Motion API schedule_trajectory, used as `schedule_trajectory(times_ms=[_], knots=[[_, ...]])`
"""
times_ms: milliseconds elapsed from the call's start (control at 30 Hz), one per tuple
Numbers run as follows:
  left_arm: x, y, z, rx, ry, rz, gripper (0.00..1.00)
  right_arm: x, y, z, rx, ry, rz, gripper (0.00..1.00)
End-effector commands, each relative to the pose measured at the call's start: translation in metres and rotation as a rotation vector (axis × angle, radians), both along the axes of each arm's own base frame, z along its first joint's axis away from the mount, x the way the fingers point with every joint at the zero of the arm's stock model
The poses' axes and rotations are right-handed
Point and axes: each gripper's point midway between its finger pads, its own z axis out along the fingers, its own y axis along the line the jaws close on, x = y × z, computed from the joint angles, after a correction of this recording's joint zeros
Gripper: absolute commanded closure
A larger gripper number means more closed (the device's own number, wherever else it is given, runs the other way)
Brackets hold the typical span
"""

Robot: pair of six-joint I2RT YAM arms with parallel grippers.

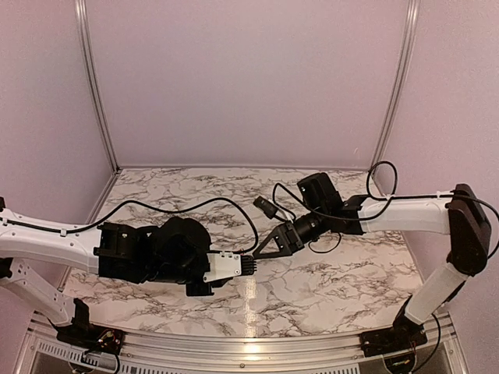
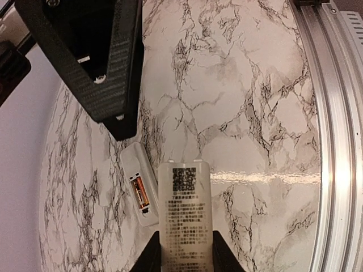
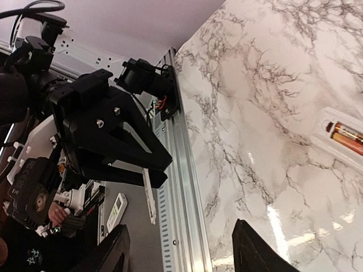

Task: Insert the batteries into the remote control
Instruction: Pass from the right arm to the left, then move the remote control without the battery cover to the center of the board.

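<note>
The remote control [image 2: 131,170] lies back-up on the marble table, its recess uncovered. An orange battery [image 2: 139,194] shows in the recess. In the right wrist view the remote control [image 3: 328,146] is at the right edge with two batteries [image 3: 347,137] side by side inside. My left gripper [image 2: 184,242] is shut on the white battery cover [image 2: 184,209], printed with a code square and small text, and holds it just right of the remote. The cover is hidden in the top view [image 1: 224,267]. My right gripper [image 3: 181,255] is open and empty, hovering above the remote [image 1: 269,245].
The table's aluminium front rail [image 2: 334,141] runs close beside the held cover. A second white handset [image 3: 116,211] lies on a lower grey surface beyond the rail. A black cable [image 1: 187,206] loops over the table's middle.
</note>
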Motion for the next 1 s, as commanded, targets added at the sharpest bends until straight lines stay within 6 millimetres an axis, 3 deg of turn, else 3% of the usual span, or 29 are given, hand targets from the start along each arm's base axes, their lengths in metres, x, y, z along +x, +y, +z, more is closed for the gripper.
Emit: schedule_trajectory(times_ms=[0, 167, 267, 400, 600, 967], knots=[[0.026, 0.001, -0.009, -0.069, 0.176, 0.233, 0.9, 0.057, -0.028, 0.022, 0.035, -0.108, -0.233, 0.4], [0.055, 0.01, -0.04, 0.014, 0.328, 0.416, 0.89, 0.11, -0.056, 0.014, -0.01, -0.174, -0.44, 0.39], [0.069, 0.015, -0.062, 0.086, 0.388, 0.488, 0.86, 0.127, -0.063, 0.0, -0.045, -0.181, -0.496, 0.39], [0.082, 0.012, -0.078, 0.117, 0.465, 0.527, 0.84, 0.136, -0.065, -0.017, -0.082, -0.179, -0.514, 0.41], [0.105, 0.012, -0.097, 0.188, 0.489, 0.568, 0.8, 0.147, -0.072, -0.026, -0.099, -0.174, -0.557, 0.42], [0.123, 0.006, -0.108, 0.274, 0.539, 0.549, 0.79, 0.154, -0.09, -0.036, -0.096, -0.134, -0.605, 0.44]])
